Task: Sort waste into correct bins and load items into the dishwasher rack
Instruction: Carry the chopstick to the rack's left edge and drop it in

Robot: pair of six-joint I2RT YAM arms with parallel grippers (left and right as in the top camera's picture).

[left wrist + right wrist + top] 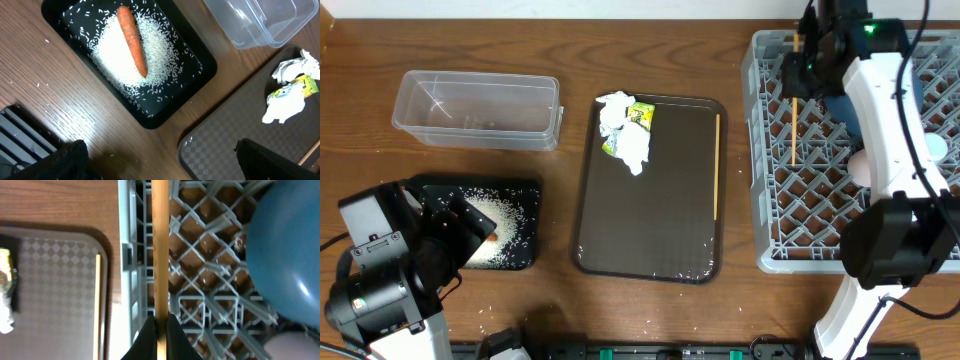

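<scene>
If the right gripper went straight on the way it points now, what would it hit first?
Probably the dishwasher rack, just inside its edge: the right gripper, shut on a chopstick, points down at its grid. Depth unclear.

no readable text anywhere; print on the green-yellow wrapper [301,85] is too small and crumpled to read.

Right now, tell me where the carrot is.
In the left wrist view, the carrot lies on the rice pile inside the black tray, left of the brown serving tray and beside the clear container.
</scene>
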